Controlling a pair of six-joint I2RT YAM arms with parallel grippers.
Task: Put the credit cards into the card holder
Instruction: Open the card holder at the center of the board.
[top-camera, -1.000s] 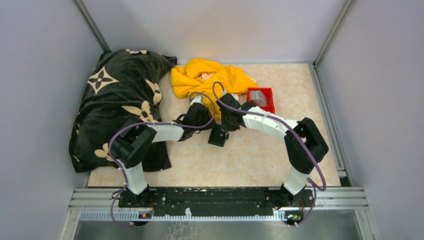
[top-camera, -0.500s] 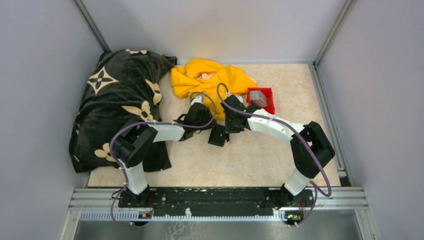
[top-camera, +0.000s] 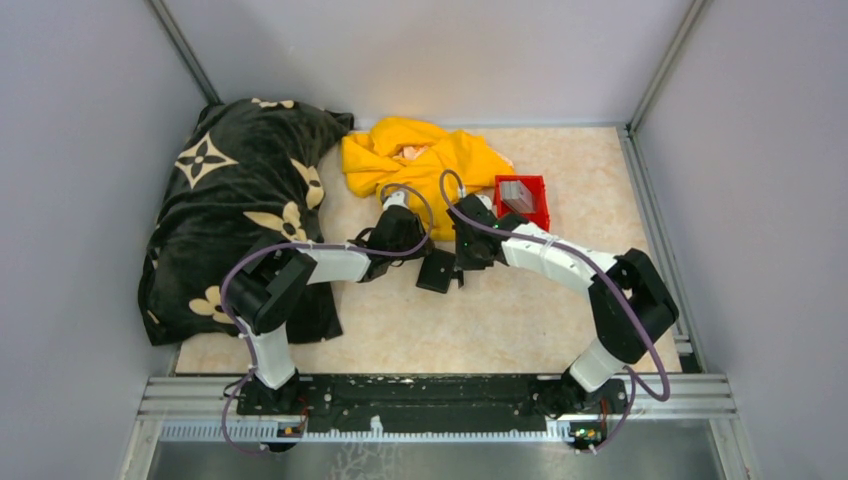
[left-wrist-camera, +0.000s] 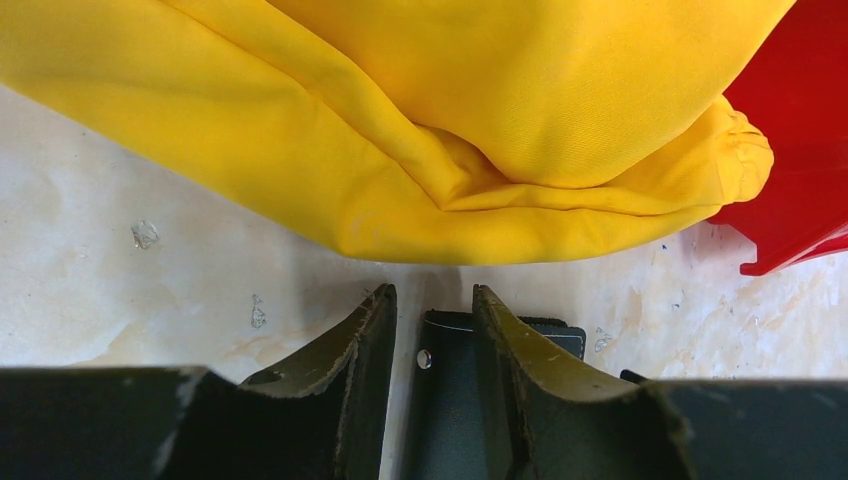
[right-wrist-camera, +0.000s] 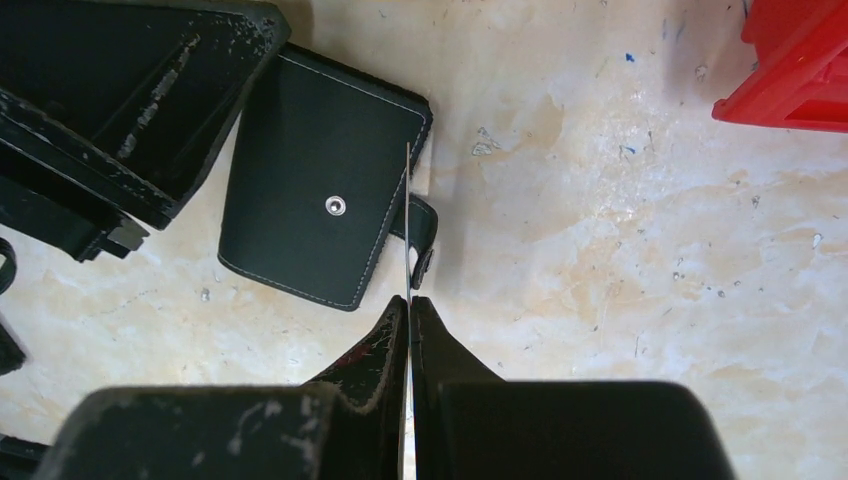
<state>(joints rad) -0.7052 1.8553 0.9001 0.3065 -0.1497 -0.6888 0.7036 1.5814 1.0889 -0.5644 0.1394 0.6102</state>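
The right gripper (right-wrist-camera: 409, 310) is clenched on one credit card (right-wrist-camera: 408, 215), held edge-on. The card's long axis runs straight ahead along the tab side of the card holder (right-wrist-camera: 320, 215), just beside it. The left gripper (left-wrist-camera: 430, 325) is part open at the card holder's opposite edge.

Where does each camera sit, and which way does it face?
Top external: above and behind both arms, whole in view, looking down at the table.
Left wrist: faces the yellow cloth and red bin; left gripper is part open at the card holder.
Right wrist: looks down at the table; right gripper pinches a credit card edge-on beside the card holder.
Shared by all: card holder, red bin.
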